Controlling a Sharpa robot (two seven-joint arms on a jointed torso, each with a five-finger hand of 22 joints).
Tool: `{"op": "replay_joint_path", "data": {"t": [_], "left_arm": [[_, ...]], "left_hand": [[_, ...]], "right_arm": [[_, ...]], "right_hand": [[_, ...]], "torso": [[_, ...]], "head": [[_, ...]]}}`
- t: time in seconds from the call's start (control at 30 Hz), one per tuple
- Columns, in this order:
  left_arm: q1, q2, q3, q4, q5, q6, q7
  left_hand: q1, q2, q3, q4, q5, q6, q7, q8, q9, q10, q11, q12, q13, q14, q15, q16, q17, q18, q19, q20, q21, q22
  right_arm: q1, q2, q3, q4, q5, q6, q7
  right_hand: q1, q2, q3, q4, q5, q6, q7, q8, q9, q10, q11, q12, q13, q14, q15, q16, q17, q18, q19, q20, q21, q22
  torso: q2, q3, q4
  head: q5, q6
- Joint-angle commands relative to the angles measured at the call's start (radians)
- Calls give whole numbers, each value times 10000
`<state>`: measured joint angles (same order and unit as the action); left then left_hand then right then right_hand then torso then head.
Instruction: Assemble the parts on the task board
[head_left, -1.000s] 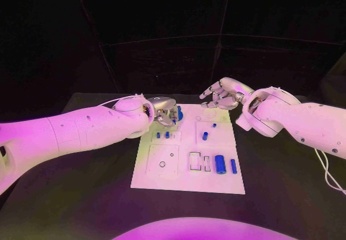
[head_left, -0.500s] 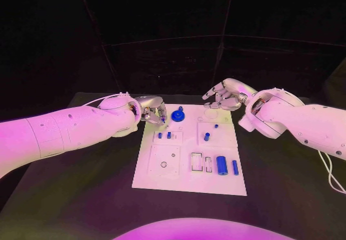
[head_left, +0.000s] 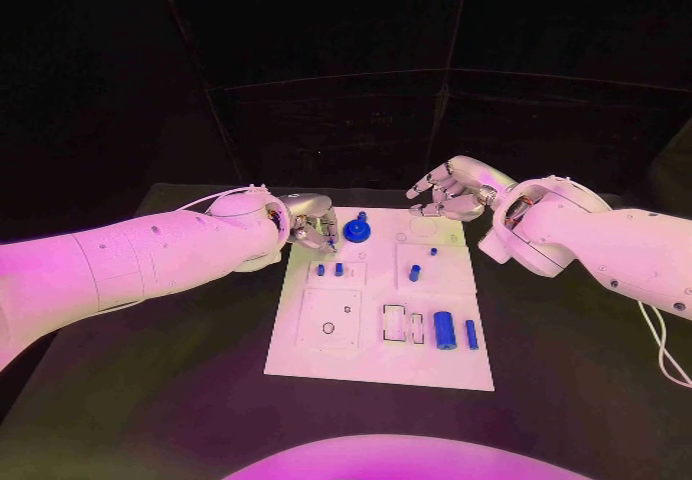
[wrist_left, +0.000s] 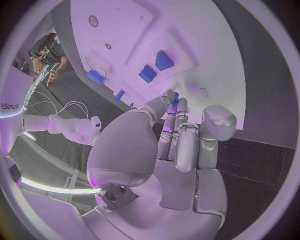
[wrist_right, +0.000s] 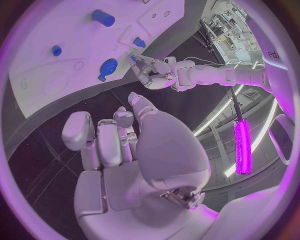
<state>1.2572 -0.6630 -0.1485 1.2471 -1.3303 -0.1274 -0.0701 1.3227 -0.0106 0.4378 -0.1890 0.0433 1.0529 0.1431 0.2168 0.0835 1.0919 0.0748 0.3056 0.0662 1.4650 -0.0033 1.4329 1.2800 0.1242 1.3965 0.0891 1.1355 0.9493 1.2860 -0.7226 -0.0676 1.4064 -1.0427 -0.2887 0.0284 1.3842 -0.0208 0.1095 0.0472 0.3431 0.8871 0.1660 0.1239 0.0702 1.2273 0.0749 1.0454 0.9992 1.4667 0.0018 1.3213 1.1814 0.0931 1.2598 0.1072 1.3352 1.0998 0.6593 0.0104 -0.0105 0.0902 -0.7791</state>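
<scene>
Now your left hand (head_left: 310, 222), fingers curled with a small blue part (wrist_left: 175, 98) at the tips, hovers over the task board (head_left: 378, 355); seat it gently. Right hand (head_left: 454, 190) idles, holding nothing.

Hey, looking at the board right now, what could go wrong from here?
1. The left hand sits right beside the round blue part at the task board's far end; a small sideways move might knock it.
2. The right hand hovers, fingers curled, over the board's far edge, so both hands could crowd each other there.
</scene>
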Motion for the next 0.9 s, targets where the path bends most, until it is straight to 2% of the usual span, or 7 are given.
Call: {"op": "replay_joint_path", "data": {"t": [0.03, 0.3, 0.9], "left_arm": [[2, 80, 9, -58, 66, 101, 99], [-41, 270, 3, -168, 67, 239, 109], [-64, 407, -6, -261, 67, 699, -94]], "left_hand": [[-92, -36, 2, 60, 54, 44, -5, -57, -4, 31, 15, -48, -9, 384, -46, -5, -16, -69, 77, 14, 57, 6], [-145, -75, -19, 90, 53, 35, 5, -92, -13, 31, 25, -91, -9, 376, -40, -20, -53, -72, 77, 17, 64, 21], [-247, -173, -89, 150, 53, 3, 21, -169, -31, 8, 47, -189, -9, 363, -22, -38, -105, -73, 67, 29, 60, 26]], "right_arm": [[19, 16, 5, 7, -6, 22, 79], [19, 25, 5, 11, -6, 21, 80], [19, 25, 5, 15, -6, 17, 74]], "right_hand": [[-14, 64, 48, 35, 33, 33, 0, 32, -16, -57, -27, -21, -2, 204, -63, -36, 13, 54, -55, -3, -41, -8], [-14, 64, 48, 35, 33, 33, 0, 32, -16, -57, -27, -21, -2, 204, -63, -36, 13, 54, -55, -3, -41, -8], [-14, 64, 48, 35, 33, 33, 0, 32, -16, -57, -27, -21, -2, 204, -63, -36, 13, 54, -55, -3, -41, -8]], "torso": [[0, 9, 3], [-5, 7, 3], [-4, 1, 8]], "head": [[29, -5], [-31, -32], [-34, -66]]}}
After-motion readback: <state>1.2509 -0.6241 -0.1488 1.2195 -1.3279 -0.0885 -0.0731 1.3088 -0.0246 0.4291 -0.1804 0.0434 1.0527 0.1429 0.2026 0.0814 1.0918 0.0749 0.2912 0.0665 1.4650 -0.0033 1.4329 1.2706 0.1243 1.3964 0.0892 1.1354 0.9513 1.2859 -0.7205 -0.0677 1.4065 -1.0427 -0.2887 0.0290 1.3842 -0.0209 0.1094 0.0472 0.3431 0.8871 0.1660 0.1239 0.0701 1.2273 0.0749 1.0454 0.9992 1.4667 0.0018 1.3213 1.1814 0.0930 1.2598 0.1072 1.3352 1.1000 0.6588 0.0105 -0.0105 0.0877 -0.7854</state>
